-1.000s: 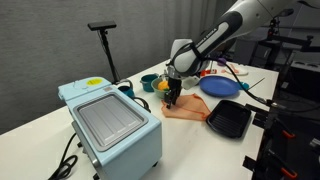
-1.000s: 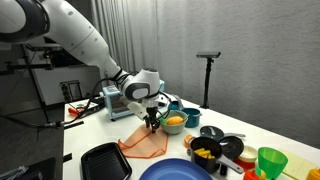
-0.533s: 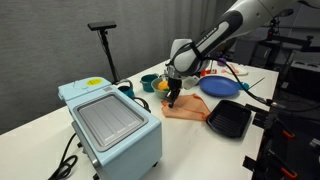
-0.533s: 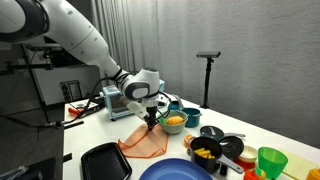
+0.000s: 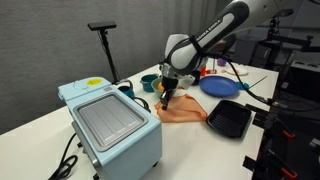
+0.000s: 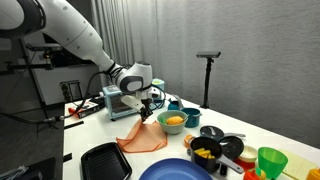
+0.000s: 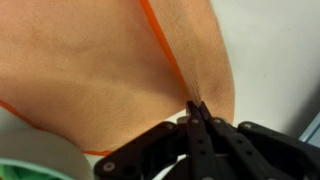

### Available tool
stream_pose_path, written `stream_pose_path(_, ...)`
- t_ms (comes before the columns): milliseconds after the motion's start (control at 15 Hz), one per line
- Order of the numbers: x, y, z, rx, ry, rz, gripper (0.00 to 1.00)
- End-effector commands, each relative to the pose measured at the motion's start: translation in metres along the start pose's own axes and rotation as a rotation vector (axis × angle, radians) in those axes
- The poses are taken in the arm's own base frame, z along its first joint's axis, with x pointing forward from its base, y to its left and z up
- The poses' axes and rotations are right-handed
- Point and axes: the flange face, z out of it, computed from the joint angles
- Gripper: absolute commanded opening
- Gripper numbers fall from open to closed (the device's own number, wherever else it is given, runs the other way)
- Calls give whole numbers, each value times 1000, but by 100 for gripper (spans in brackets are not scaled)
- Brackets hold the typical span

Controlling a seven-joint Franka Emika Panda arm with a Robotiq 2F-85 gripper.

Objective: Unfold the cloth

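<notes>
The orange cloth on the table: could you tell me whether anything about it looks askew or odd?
Yes: the cloth is not lying flat. The shut gripper pinches its edge and holds it above the table, so the fabric hangs in a tilted peak. No tear or spill shows.

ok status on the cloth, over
Jaws shut on a fold of the salmon-orange fabric cloth. Pinched part held up, rest on the white table. Black square tray close beside.

A white table (image 5: 190, 142) carries everything. In an exterior view the salmon cloth (image 5: 183, 113) lies near its middle, one side raised. From the cloth, a black tray (image 5: 229, 121) is at 4 o'clock, a blue plate (image 5: 220, 87) at 1 o'clock, and a light-blue appliance (image 5: 110, 125) at 8 o'clock.
</notes>
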Motion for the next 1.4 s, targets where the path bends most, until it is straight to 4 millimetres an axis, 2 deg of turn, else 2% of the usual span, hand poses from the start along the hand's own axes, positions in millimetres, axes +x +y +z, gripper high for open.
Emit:
stream_pose_path(0, -6, -32, -26, 22, -1, -69, 1)
stream_pose_path(333, -24, -71, -24, 27, -82, -100, 1)
stream_pose_path(467, -34, -81, -14, 8, -123, -118, 1)
stream_pose_path(800, -63, -101, 26, -13, -245, -164, 1)
stream_pose_path(867, -69, -106, 27, -10, -255, -176, 1)
stream_pose_path(1133, -83, -123, 10, -4, -251, -243, 1)
stream_pose_path(1333, -92, -142, -21, 10, -206, -354, 1)
